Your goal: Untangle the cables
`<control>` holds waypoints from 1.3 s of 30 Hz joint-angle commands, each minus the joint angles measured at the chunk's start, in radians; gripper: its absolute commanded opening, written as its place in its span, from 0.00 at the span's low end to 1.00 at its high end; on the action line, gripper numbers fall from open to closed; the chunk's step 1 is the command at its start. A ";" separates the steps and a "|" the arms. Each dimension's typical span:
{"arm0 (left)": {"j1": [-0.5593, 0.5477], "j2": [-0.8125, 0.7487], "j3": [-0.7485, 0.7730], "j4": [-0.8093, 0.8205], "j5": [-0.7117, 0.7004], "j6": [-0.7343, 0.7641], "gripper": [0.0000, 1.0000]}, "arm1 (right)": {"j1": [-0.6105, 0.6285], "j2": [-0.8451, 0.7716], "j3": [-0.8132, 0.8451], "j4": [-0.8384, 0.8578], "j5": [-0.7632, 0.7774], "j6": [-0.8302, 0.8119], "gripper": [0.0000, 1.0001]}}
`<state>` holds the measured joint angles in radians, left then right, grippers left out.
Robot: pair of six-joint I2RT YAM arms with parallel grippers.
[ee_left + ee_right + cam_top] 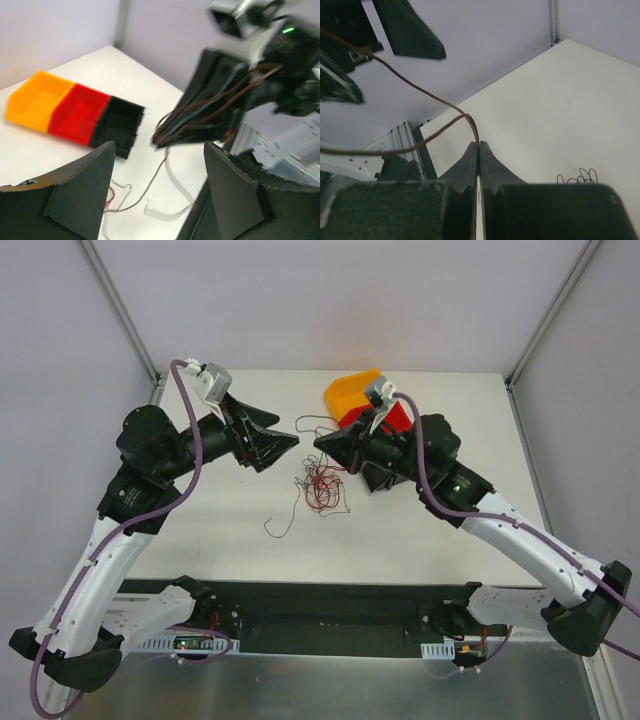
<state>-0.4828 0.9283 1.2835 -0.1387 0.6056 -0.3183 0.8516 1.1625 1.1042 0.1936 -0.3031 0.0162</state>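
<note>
A tangle of thin red and dark cables (320,485) lies on the white table (200,500) between the two arms, and shows small in the right wrist view (577,177). My right gripper (319,439) hangs above the tangle, shut on a dark red-brown cable (468,119) that loops up out of its tips (479,145). My left gripper (285,440) faces it from the left, open, with nothing between its fingers (85,190). In the left wrist view the right gripper (167,137) carries brown strands, and one strand (150,185) trails down to the table.
An orange bin (37,100), a red bin (77,112) and a black bin (117,125) stand in a row at the back of the table. From above the orange bin (355,392) and red bin (398,418) sit just behind the right arm. A loose strand (278,522) reaches toward the front.
</note>
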 commanded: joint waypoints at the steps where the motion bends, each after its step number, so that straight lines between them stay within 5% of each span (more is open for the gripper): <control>1: 0.016 -0.031 -0.036 -0.035 -0.292 0.057 0.74 | -0.055 -0.017 0.204 -0.181 0.093 0.042 0.00; 5: 0.024 -0.040 -0.036 -0.097 -0.539 0.061 0.86 | -0.120 0.008 0.345 -0.362 0.183 0.005 0.00; 11: 0.027 -0.052 -0.056 -0.105 -0.676 0.071 0.90 | -0.252 0.022 0.417 -0.433 0.259 -0.010 0.00; 25: 0.027 -0.014 -0.079 -0.081 -0.623 0.053 0.91 | -0.503 0.126 0.319 -0.326 0.315 -0.084 0.01; 39: 0.029 0.012 -0.079 -0.079 -0.572 0.042 0.91 | -0.510 0.172 0.203 -0.339 0.510 -0.223 0.00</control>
<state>-0.4629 0.9371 1.2053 -0.2504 -0.0067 -0.2714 0.3428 1.3205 1.3262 -0.1936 0.1398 -0.1497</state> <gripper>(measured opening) 0.909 0.012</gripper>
